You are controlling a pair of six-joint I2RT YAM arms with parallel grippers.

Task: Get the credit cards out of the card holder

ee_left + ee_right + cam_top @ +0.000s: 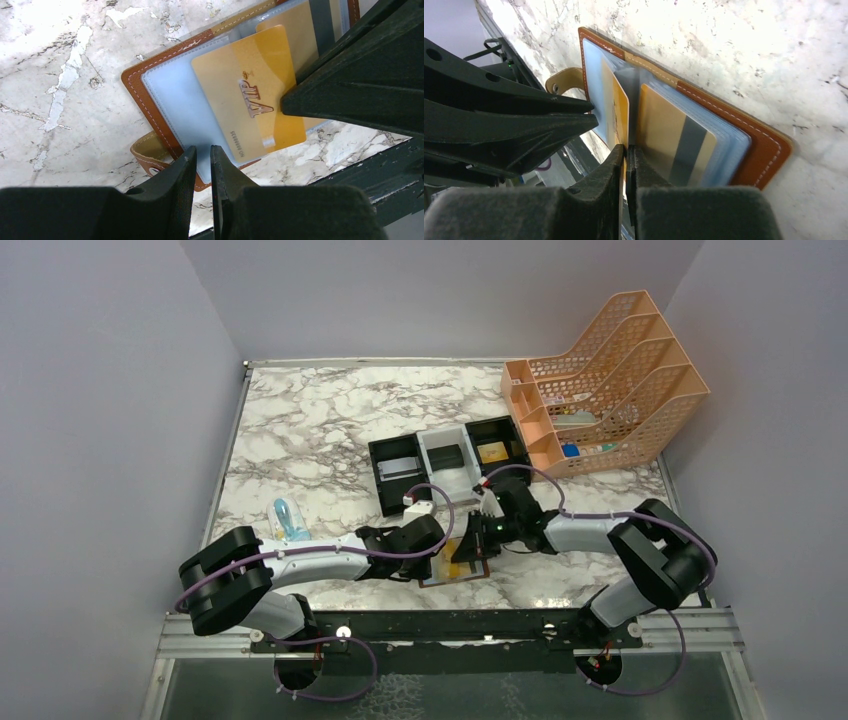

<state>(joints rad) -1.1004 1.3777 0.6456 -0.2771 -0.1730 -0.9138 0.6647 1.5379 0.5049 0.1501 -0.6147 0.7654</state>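
- Now pulling the gold card [616, 110], pinched in the right gripper [626, 148].
- Holding the card holder [170, 95] edge in the narrow left gripper [203, 152].
- Next: slide straight back, clear out.

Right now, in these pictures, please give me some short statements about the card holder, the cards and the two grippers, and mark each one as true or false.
1. The card holder lies open on the marble table. True.
2. It lies inside the three-compartment tray. False: it lies on the table near the arms' bases, apart from the tray.
3. The right gripper is shut on the gold card. True.
4. The left gripper stands wide open, far from the card holder. False: its fingers are nearly together on the holder's edge.
5. No second card is in the holder. False: a striped card sits in a clear pocket.
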